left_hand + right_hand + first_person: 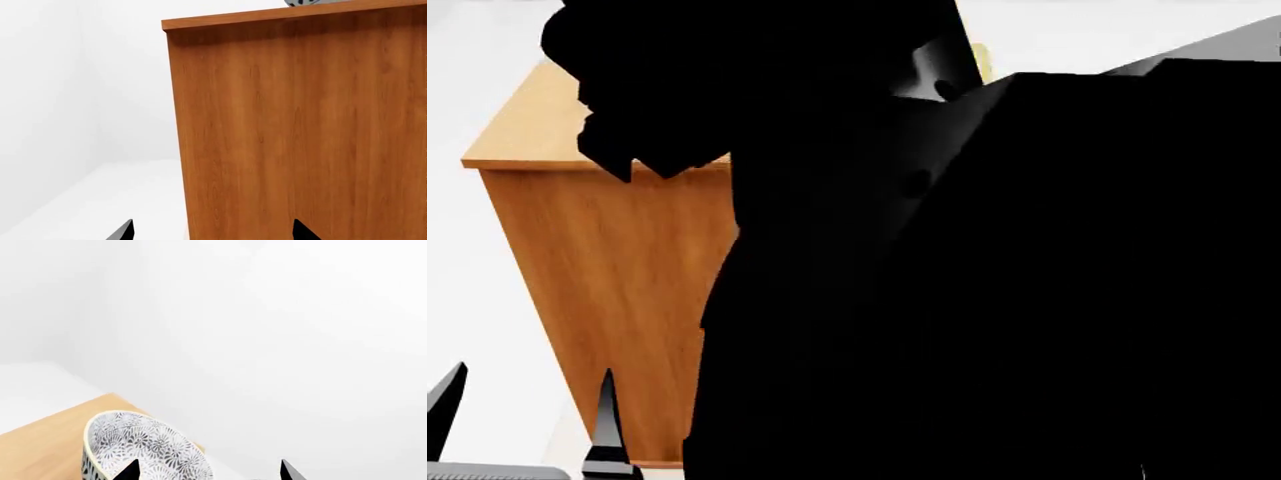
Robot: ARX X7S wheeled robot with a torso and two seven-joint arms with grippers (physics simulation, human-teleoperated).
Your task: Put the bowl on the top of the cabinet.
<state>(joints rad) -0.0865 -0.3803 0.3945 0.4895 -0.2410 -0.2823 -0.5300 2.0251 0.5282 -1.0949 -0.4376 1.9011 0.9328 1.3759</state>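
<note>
Our right gripper (207, 471) has its tips apart, one over the bowl (143, 450), the other clear beyond the rim, so nothing is clamped. The bowl sits just ahead of those tips on the cabinet (47, 440) top, near its edge. We judge release done. Our left gripper (212, 232), also spread, hangs low beside the cabinet wall, well below the bowl.

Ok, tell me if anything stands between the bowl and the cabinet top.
Nothing visible does. The deep round white bowl with dark floral pattern is already over the light flat top of the reddish-brown wood cabinet, with the right gripper close beside it, jaws apart. Whether the bowl's foot touches the top is hidden.
</note>
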